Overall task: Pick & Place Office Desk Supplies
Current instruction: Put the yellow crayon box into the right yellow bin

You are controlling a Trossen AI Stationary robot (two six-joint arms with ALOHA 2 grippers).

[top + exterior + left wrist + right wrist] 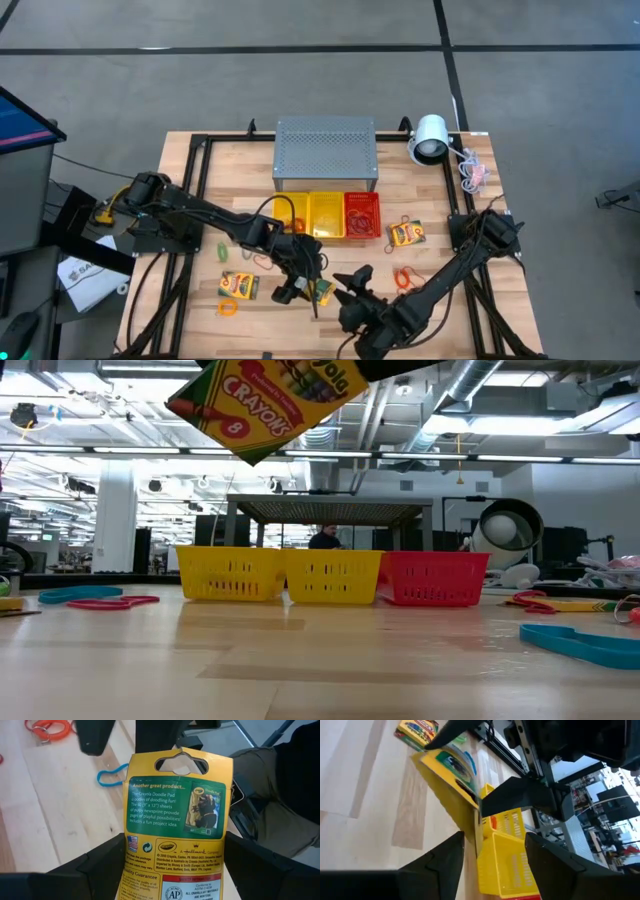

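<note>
My left gripper [300,288] is shut on a yellow-and-green crayon box [177,820] above the table's near middle. The box also shows at the top of the low view [270,400] and in the right wrist view [447,775]. My right gripper [355,283] is open and empty just right of it, its fingers [440,865] pointing toward the held box. Two more crayon boxes lie flat on the table [238,285] [405,234]. Thin band loops lie on the wood: orange [228,307], green [222,250] and orange-red [403,278]. My left gripper pinches the crayon box between its two fingers [90,865], one on each narrow side [125,870], at the end away from the hang tab [182,765]. The box's printed back faces the wrist camera. The box is lifted clear of the table and tilted.
Two yellow mesh baskets [308,215] and a red one [362,214] stand in a row in front of the big grey perforated box [325,152]. A white round lamp-like thing [430,138] is at the far right. A blue loop [112,774] lies near the grippers.
</note>
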